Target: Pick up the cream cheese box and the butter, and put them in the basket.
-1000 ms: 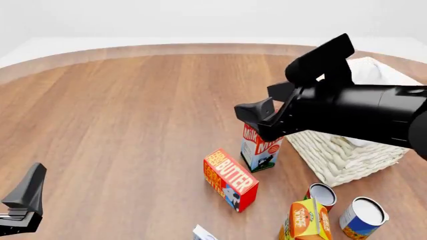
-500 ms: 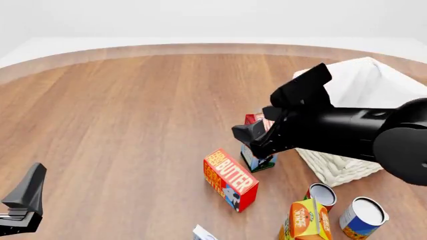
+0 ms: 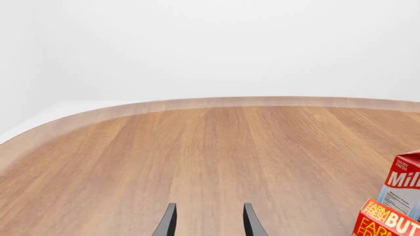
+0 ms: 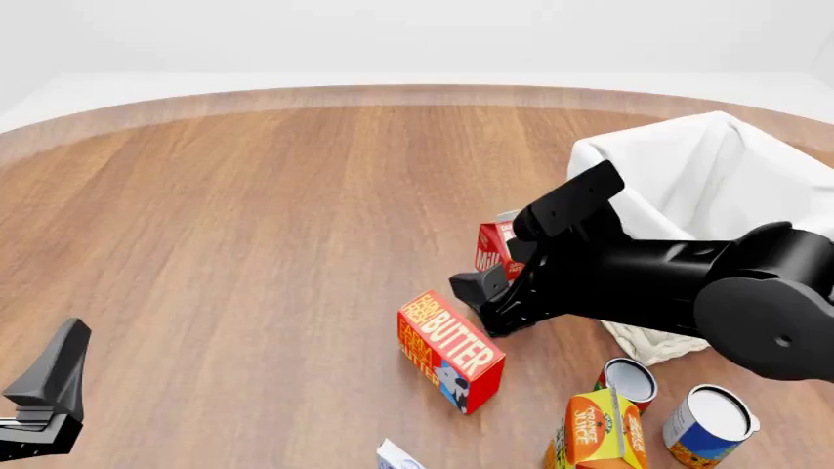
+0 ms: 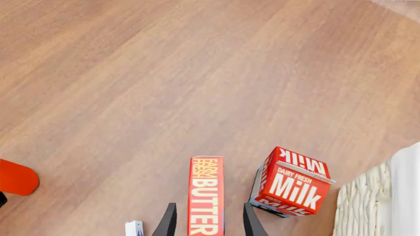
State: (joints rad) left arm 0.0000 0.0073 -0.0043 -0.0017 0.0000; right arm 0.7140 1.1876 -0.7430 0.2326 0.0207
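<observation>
The right gripper (image 5: 208, 221) hangs low over the table (image 4: 261, 215) with its two fingers (image 5: 168, 222) spread a little wider than the butter (image 5: 206, 195), whose long red face runs up between them in the right wrist view. I cannot tell whether the fingers touch the box or only stand to either side of it. From the front the same gripper (image 4: 485, 301) is a black mass just behind and to the right of the butter (image 4: 450, 349), which lies flat on the wood, and most of the milk carton (image 4: 498, 244) is hidden behind the arm.

The right wrist view shows the milk carton (image 5: 288, 183) whole and upright, just beside the butter, with the woven wall of the basket (image 5: 361, 206) close past it. It also catches a sliver of the cream cheese box (image 5: 134, 228) near the fingers.

In the front view the basket (image 4: 704, 186) stands at the right behind the arm, its white liner bunched over the rim; what lies inside I cannot make out. The cream cheese box (image 4: 397, 455) peeks in at the bottom edge, in front of the butter. Near the front right corner stand a juice carton (image 4: 600, 430) and two tins (image 4: 710, 422).

The left gripper (image 3: 208, 221) sits far off at the left, fingers parted and nothing between them; its view also takes in the butter (image 3: 387, 223) and milk carton (image 3: 404, 187).
</observation>
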